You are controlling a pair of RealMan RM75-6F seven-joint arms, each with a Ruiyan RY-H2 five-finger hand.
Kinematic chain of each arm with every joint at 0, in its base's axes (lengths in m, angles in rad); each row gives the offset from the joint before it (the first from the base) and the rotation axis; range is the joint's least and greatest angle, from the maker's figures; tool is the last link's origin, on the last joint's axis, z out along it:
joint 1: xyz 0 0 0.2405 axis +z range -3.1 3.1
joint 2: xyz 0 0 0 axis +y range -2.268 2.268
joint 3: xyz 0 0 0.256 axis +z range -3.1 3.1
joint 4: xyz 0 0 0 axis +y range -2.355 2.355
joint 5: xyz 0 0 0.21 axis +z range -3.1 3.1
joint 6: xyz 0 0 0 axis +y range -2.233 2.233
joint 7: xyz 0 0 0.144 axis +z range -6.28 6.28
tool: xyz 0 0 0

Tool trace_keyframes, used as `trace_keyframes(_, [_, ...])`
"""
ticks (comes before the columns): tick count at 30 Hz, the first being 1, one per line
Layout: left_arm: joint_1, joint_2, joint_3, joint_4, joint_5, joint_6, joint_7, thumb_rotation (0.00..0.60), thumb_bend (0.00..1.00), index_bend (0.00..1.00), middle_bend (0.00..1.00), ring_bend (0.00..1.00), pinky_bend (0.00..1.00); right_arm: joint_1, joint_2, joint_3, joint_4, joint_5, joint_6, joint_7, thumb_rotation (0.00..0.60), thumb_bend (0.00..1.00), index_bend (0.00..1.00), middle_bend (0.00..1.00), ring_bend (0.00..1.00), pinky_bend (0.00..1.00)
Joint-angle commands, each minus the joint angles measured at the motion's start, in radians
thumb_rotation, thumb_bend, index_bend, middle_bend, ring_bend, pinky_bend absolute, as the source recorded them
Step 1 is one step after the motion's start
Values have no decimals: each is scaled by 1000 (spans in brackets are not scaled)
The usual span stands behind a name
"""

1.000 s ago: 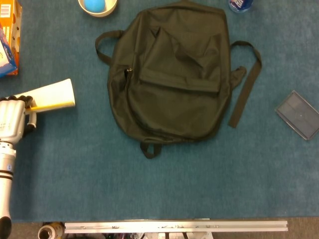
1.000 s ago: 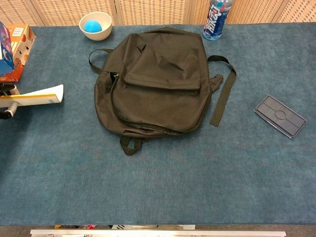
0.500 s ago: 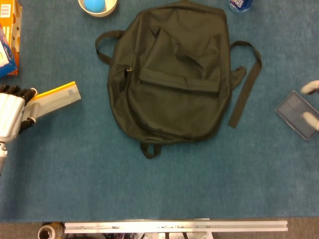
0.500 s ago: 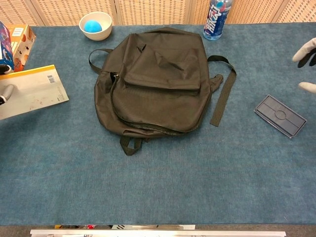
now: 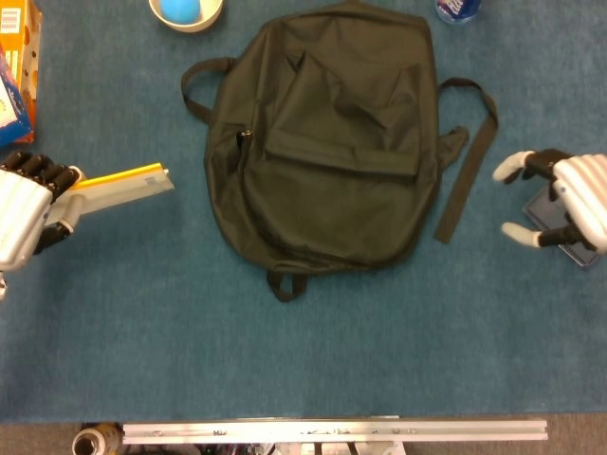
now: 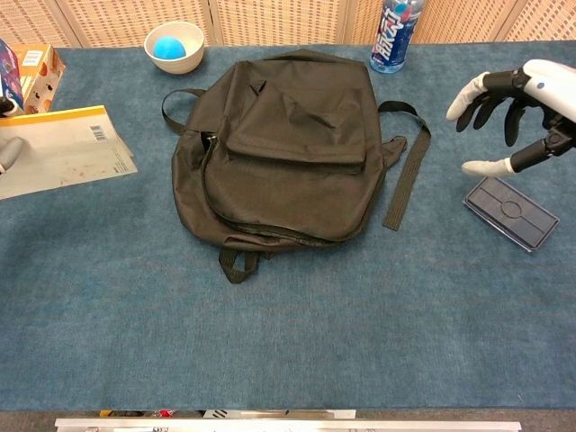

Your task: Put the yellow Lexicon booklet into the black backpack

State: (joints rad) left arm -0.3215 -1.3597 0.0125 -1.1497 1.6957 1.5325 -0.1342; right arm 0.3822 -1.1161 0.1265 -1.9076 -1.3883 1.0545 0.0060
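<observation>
Chest view alone shows the booklet [image 6: 63, 148] barcode; head view, its edge.

The black matt cloth backpack [image 6: 283, 153] lies on rough blue carpet-like table covering [image 6: 297, 324]; the yellow-edged paper booklet [image 6: 63, 153] looks smooth, the grey flat plastic lid [image 6: 511, 211] glossy.

A teal-blue carpeted tabletop [image 6: 288, 333] backs onto woven wicker panels [image 6: 279, 18], with a metal rail [image 5: 332, 431] edging its front.
</observation>
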Motion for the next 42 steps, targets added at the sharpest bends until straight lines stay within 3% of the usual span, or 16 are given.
trace_keyframes(1, [-3, 3, 6, 6, 12, 5, -9, 600, 394, 738, 619, 469, 420, 16, -5, -5, -7, 12, -21, -4, 600, 116, 400, 465, 396, 568])
trace_keyframes(14, [-14, -9, 21, 30, 47, 10, -38, 600, 371, 736, 619, 469, 420, 18, 4, 28, -15, 17, 41, 62, 600, 91, 400, 465, 392, 568])
trace_keyframes(20, [-20, -13, 28, 26, 70, 23, -32, 600, 371, 737, 619, 469, 420, 67, 14, 42, -52, 57, -26, 51, 600, 89, 400, 465, 387, 555])
trace_keyframes(25, [-22, -5, 31, 15, 78, 27, -21, 600, 371, 740, 619, 469, 420, 140, -15, 33, -74, 118, -144, 9, 600, 87, 400, 455, 362, 503])
trace_keyframes(35, [-29, 22, 37, -5, 86, 17, -1, 600, 372, 744, 621, 469, 420, 320, -218, 12, 8, 337, -306, -158, 600, 54, 320, 369, 264, 382])
trace_keyframes(42, [-28, 26, 42, -13, 98, 25, 10, 600, 371, 745, 621, 468, 420, 422, -400, -8, 96, 464, -260, -344, 600, 10, 281, 350, 236, 349])
